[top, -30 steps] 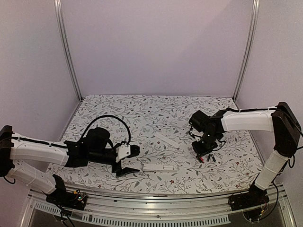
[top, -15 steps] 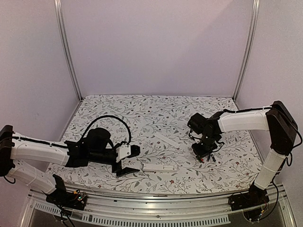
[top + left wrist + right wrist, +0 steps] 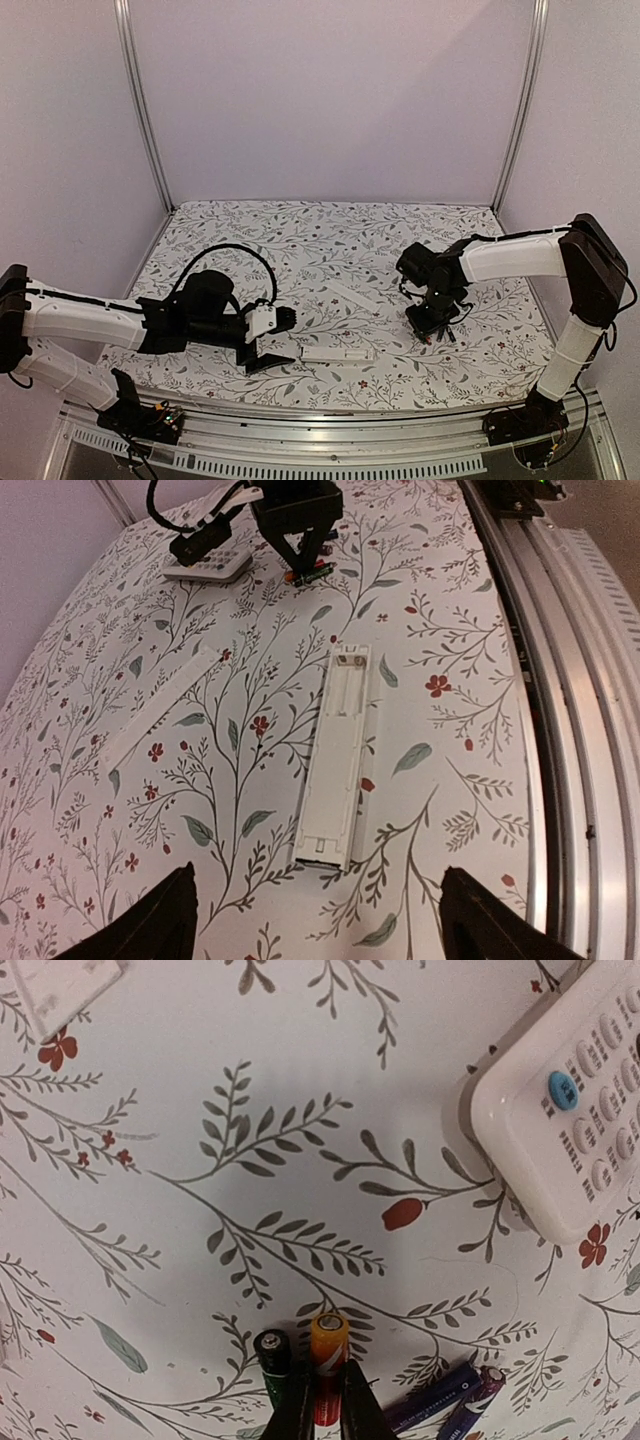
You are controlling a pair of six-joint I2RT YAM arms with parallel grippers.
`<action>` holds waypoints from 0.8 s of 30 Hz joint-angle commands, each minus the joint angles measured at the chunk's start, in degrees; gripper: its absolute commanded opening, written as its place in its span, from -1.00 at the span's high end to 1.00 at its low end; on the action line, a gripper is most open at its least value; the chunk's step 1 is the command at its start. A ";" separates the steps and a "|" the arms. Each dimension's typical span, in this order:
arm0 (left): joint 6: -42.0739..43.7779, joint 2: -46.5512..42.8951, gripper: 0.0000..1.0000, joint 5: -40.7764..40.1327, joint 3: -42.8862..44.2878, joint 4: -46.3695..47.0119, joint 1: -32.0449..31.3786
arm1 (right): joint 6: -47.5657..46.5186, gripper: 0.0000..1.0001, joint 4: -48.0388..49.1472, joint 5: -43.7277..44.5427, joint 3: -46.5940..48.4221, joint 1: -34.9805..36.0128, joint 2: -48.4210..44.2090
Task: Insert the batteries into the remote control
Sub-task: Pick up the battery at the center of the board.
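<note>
At the left the left hand point(image 3: 273, 340) hangs low over the floral tabletop point(image 3: 300, 240), its jaws spread wide and gripping nothing, one black fingertip point(image 3: 150, 925) on each side of the wrist view. Just ahead of it the white remote point(image 3: 335, 760) lies flat on its face, long axis running straight away from that hand and across the tabletop towards the right arm. Its battery bay point(image 3: 345, 680), at the far end, is uncovered and shows its bare white channels. Left of the remote in the wrist view, and farther back in the top view, lies the loose cover strip point(image 3: 160, 705), slanted and well apart from it. Towards the right the right hand point(image 3: 327, 1410) points down at the tabletop with its jaws nearly together, pinching the lower end of an orange-red battery point(image 3: 327, 1345), whose long axis runs out from the fingers with its metal cap at the far end. Whether it is off the cloth cannot be told. A dark battery point(image 3: 273, 1352) sits just beside it, parallel, cap the same way. Two purple batteries point(image 3: 440, 1392) lie slanted just to the right. Beyond them a keypad remote point(image 3: 570, 1130) rests buttons up.
</note>
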 commanded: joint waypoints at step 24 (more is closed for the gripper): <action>1.29 0.42 -0.67 -0.61 1.41 -1.10 -0.59 | -1.53 0.76 0.88 0.46 -2.46 -3.86 3.92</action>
